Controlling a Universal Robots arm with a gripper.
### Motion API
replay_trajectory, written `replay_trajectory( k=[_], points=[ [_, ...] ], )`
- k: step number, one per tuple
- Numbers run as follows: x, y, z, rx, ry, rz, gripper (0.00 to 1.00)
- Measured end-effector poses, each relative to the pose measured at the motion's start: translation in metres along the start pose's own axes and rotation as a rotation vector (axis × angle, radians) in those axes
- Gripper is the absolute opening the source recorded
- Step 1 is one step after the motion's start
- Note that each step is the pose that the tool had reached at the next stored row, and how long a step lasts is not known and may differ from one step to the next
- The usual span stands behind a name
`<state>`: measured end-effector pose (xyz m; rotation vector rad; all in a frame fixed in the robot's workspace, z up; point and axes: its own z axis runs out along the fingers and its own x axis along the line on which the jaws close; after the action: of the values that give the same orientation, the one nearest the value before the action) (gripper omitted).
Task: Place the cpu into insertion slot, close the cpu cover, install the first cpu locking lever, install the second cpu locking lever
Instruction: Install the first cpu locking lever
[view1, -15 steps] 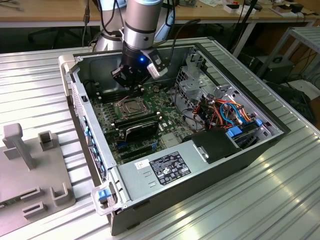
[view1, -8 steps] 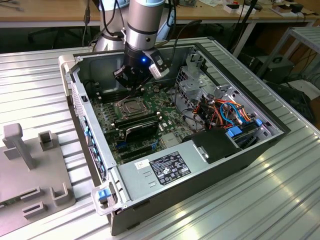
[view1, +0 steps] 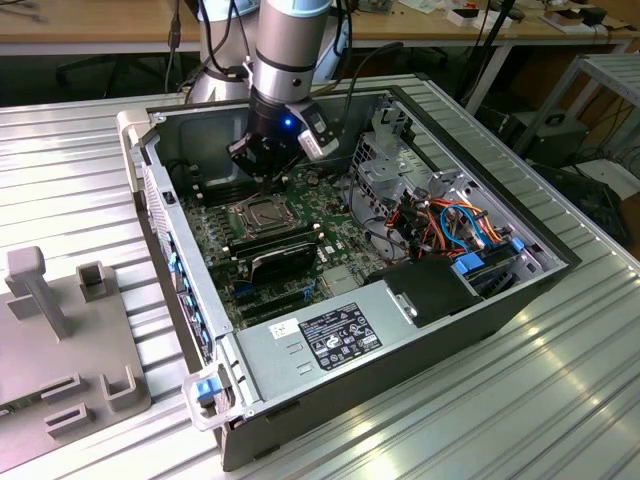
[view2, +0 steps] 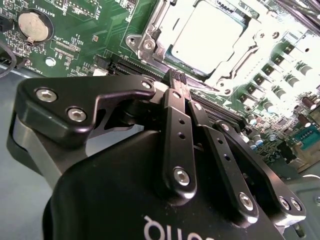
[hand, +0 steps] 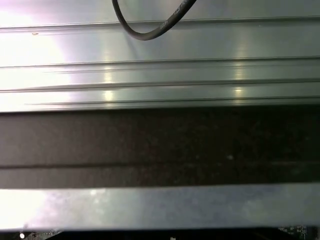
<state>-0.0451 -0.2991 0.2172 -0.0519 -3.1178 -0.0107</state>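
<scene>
Over the motherboard (view2: 85, 45), we saw the pincer (view2: 176, 79) clenched, fingertips together, just beside the cpu (view2: 210, 35) lying under the closed cpu cover (view2: 155, 37).

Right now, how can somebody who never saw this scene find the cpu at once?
Find the open black computer case, then the green circuit board on its floor. Near the robot's black hand lies the flat square silver-grey cpu, held inside a silver metal frame. Its neighbours, the long black memory sticks, are narrow and dark; it is square and shiny.
</scene>
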Motion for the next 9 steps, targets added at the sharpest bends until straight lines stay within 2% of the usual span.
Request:
replay_trajectory(
  k=[9],
  points=[
    [-0.0015,-0.0001,0.0023,0.0,-0.0001,0.0,0.11]
  ],
)
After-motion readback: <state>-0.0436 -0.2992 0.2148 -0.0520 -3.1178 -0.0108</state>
